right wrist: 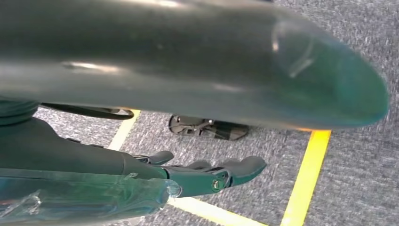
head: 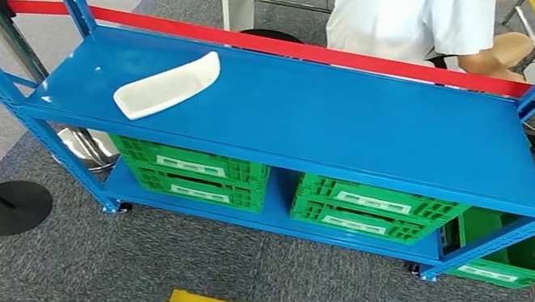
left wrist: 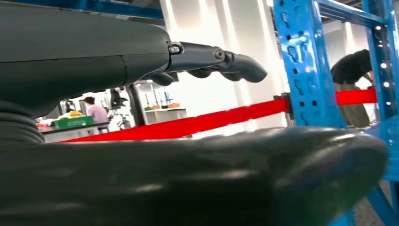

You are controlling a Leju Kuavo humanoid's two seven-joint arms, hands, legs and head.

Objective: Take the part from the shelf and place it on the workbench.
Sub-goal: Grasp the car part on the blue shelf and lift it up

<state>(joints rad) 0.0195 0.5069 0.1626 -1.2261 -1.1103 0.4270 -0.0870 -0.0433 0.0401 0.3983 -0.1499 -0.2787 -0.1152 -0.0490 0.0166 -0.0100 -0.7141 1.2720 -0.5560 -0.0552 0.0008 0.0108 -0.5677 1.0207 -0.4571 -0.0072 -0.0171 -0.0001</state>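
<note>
The white part point(head: 167, 85) lies on the blue shelf point(head: 351, 120), well apart from both empty hands: left hand point(left wrist: 141, 117) and right hand point(right wrist: 155, 136), fingers apart.

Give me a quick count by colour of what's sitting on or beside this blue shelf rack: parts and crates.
White part on the top shelf: 1
Green crates on the bottom shelf: 4, two left, two right
Green crate on the floor at the rack's right end: 1
Total: 6
</note>
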